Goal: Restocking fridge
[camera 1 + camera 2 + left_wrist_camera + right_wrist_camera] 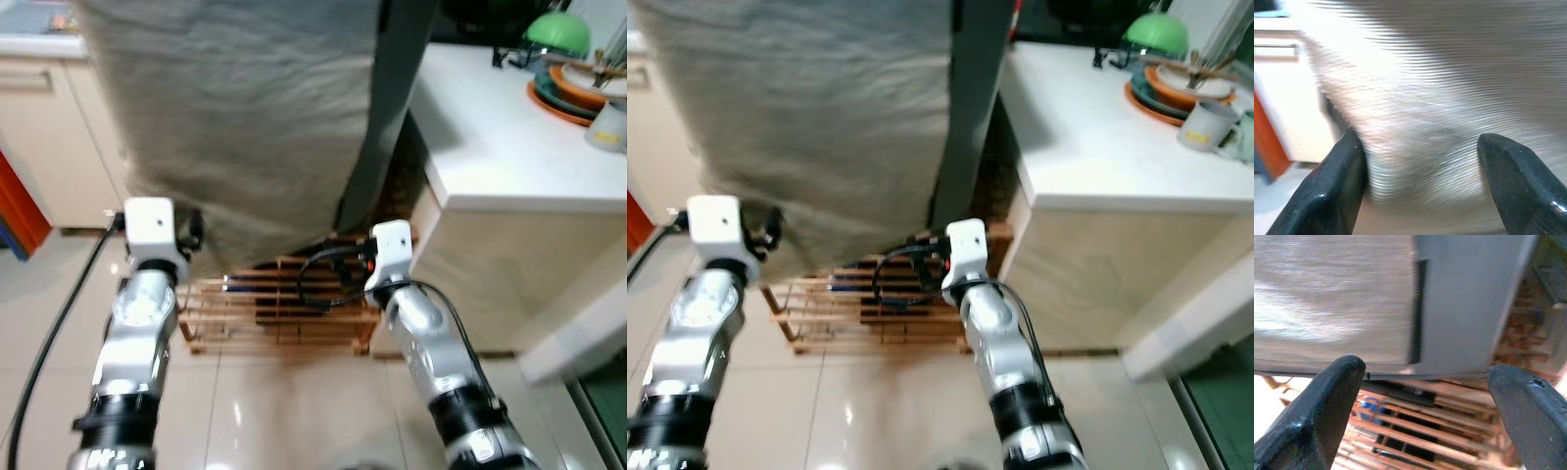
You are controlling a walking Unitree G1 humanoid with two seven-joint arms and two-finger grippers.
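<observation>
Nearest the camera, two silver arms reach forward over a glossy pale tiled floor (294,411). The left hand (1420,181) hangs with its two black fingers spread wide, nothing between them, aimed at the lower part of the tall brushed grey metal fridge door (235,117); the wrist view is blurred, so I cannot tell whether a fingertip touches the door. The right hand (1425,406) is likewise spread and empty, pointing at the door's bottom edge, where the brushed panel meets the darker grey side panel (1469,298).

Just beyond the hands, a low wooden slatted rack (279,313) sits on the floor under the fridge's bottom edge. The fridge stands shut as far as these views show, and no grocery for restocking is in view, so this fits either a door about to be opened or one just shut.

If the door is to be worked, I judge the hands should stay spread, keep clear of the rack, and find the door's edge or handle squarely, not its flat face.

Farther right, a white tabletop (500,147) carries stacked orange and teal plates (578,93) in front of a green dome-shaped lid (558,34).
</observation>
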